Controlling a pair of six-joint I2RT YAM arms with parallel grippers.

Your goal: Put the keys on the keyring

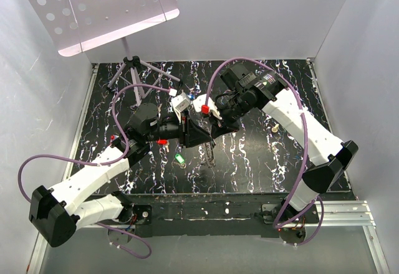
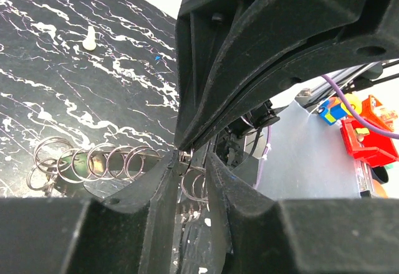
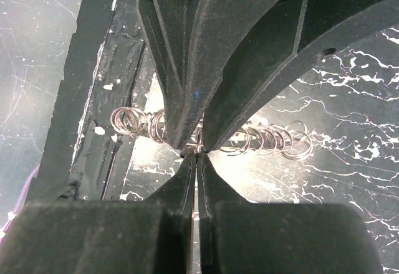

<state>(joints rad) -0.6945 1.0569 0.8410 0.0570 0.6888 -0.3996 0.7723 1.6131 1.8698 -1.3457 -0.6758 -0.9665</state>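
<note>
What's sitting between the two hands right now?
A chain of small linked metal rings. Both wrist views show it running across where the left hand and right hand meet tip to tip.

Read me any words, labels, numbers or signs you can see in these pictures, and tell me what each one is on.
No text can be read in any view.
The perforated stand plate and the marbled mat show no print. The red block and the keyring bear no legible marks.
</note>
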